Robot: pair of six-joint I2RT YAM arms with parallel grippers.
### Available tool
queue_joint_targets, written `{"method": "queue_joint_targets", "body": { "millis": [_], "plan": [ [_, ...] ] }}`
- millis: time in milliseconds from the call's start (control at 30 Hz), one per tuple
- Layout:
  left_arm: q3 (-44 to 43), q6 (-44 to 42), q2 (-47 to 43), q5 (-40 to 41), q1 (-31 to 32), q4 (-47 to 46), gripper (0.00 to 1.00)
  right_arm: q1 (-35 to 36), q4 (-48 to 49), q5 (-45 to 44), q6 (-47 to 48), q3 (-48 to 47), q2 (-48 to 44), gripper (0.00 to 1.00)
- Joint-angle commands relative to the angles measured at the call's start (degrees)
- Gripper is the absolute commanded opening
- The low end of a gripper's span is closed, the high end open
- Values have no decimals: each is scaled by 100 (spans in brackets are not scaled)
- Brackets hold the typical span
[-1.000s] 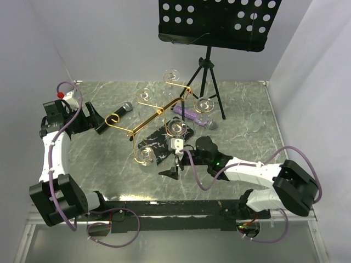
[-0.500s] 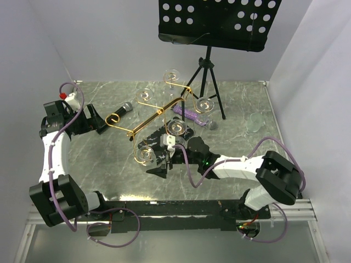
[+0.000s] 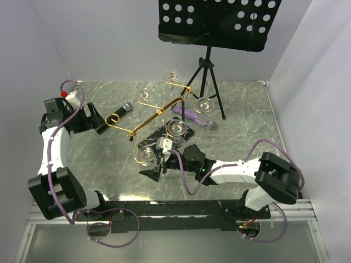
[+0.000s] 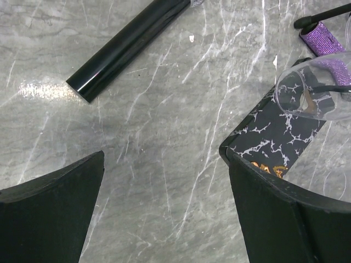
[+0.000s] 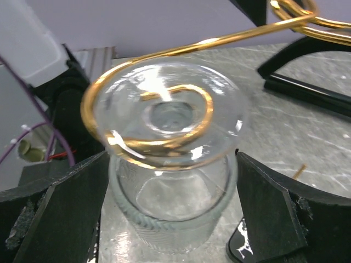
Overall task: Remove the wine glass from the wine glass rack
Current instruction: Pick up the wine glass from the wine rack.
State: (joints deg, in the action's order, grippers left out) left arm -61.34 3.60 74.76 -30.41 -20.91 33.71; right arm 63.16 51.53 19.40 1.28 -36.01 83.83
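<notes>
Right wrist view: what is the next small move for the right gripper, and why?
Probably close the right gripper on the wine glass. The glass hangs upside down in the gold spiral of the wine glass rack, and its bowl sits between the open fingers, seemingly untouched.

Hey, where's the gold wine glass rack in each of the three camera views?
Top external: the wine glass rack stands mid-table, gold arms spread, in front of the music stand.
Left wrist: only its black white-veined base shows, right of centre.
Right wrist: one gold spiral arm crosses the top, carrying a wine glass.
Shared landmark: the grey marbled table.
</notes>
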Motion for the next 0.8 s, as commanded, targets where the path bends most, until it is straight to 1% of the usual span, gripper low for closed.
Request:
{"method": "queue_joint_targets", "body": {
  "millis": [0, 267, 500, 767],
  "plan": [
    [-273, -61, 73, -175, 16, -93, 100, 30, 305, -436, -84, -11, 63, 98],
    [-247, 27, 144, -219, 16, -172, 100, 30, 209, -604, 39, 68, 81, 97],
    [-229, 62, 161, -228, 16, -207, 100, 83, 296, -481, 319, 147, 72, 92],
    [-238, 124, 197, -272, 16, -225, 100, 144, 340, -437, 645, 288, 28, 91]
  ]
}}
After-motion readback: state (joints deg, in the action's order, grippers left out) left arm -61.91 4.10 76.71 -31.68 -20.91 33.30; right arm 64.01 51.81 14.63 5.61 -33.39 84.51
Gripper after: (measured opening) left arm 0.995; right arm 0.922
